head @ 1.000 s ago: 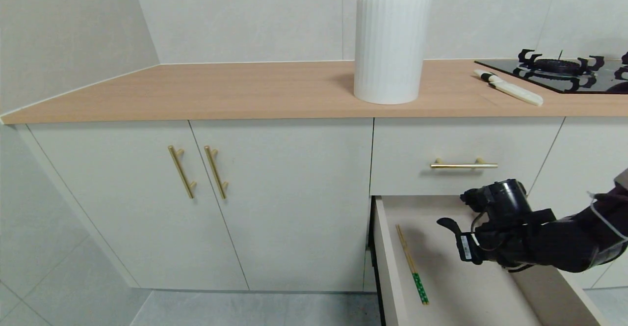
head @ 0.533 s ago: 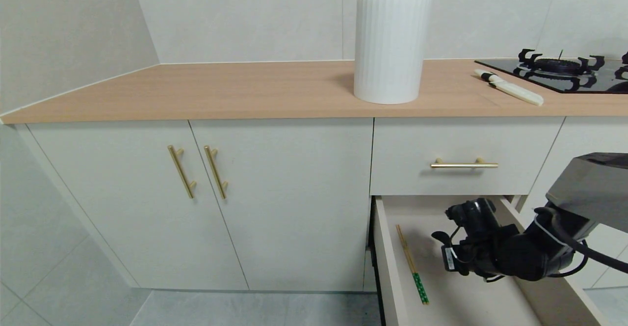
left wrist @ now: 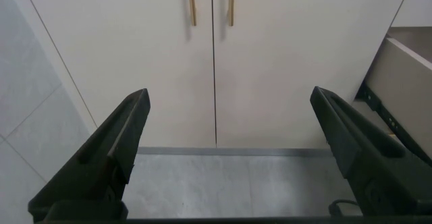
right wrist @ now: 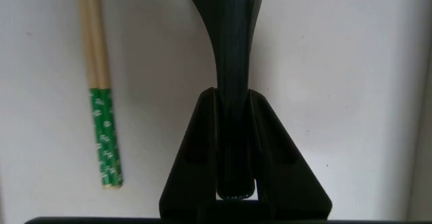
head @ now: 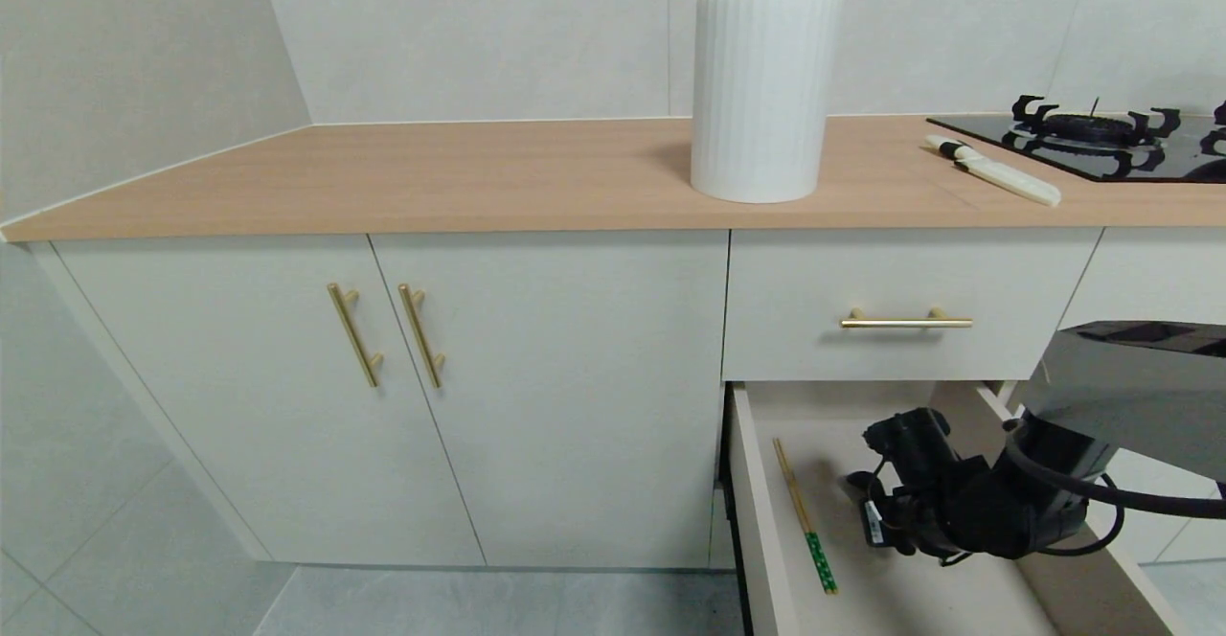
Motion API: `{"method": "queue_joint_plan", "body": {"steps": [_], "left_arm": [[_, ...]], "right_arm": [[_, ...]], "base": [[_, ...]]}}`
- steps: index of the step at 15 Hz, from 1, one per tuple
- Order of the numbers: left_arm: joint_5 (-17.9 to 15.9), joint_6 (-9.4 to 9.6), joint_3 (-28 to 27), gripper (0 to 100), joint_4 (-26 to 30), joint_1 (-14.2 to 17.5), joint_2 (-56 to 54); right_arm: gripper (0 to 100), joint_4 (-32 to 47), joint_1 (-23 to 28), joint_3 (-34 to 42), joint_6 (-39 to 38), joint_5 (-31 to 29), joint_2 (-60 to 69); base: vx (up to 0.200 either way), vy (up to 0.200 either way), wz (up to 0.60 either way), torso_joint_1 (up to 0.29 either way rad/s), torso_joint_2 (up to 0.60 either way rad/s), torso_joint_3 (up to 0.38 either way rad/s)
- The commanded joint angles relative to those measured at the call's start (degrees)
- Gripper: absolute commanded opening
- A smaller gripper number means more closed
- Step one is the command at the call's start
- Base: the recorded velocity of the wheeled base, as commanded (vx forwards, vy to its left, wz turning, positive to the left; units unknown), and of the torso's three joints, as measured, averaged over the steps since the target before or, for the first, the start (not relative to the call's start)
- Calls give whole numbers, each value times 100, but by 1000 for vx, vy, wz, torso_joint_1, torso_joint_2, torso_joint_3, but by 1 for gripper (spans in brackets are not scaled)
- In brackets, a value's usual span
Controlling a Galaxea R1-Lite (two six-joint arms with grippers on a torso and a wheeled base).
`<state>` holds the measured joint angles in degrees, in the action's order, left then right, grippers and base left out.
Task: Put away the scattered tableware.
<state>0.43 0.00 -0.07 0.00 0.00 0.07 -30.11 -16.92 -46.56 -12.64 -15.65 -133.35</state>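
Black utensil [right wrist: 233, 62]: pinched by its slim handle in the right pincer; the wider end sticks out past the fingertips, over the floor of the open drawer. Whether it touches that floor cannot be told.
Right pincer [head: 874, 510]: pressed together on the utensil's handle, one finger on each side, and low inside the drawer.
Chopsticks [head: 805, 521]: a pair with green-patterned ends, flat on the drawer floor just beside the right pincer, on the side of the drawer's left wall. They lie roughly in line with the held handle and are apart from it.
Drawer [head: 759, 531]: pulled out, the lower of two; its walls stand on either side of the right pincer.
Upper drawer [head: 910, 282]: closed, with a gold bar handle, above the right pincer.
Left pincer [left wrist: 228, 99]: spread wide with nothing between its fingers, pointing at the foot of the cabinet doors [left wrist: 216, 55] and the grey floor below them. The open drawer's corner shows off to its side.
Countertop [head: 431, 176]: wood-toned, well above both pincers.
White ribbed container [head: 764, 95]: upright on the countertop, above and well apart from the right pincer.
Knife [head: 996, 171]: pale, with a dark band at its handle, flat on the countertop near the hob [head: 1101, 143], high above the right pincer.
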Motion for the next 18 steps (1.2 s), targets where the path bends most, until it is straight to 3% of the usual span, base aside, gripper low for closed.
{"method": "queue_joint_plan", "body": {"steps": [1, 9, 10, 18], "left_arm": [[1, 0, -1, 100, 0, 0, 1], [1, 0, -1, 100, 0, 0, 1], [1, 0, 7, 100, 0, 0, 1], [1, 0, -1, 100, 0, 0, 1]], "right_arm": [[0, -4, 5, -73, -10, -43, -156], [0, -4, 31, -117, -1, -78, -209], [100, -4, 31, -117, -1, -78, -209], [100, -12, 31, -82, 7, -78, -103]], "base": [[0, 0, 0, 0, 0, 0], [0, 0, 0, 0, 0, 0], [0, 0, 0, 0, 0, 0], [0, 0, 0, 0, 0, 0]]}}
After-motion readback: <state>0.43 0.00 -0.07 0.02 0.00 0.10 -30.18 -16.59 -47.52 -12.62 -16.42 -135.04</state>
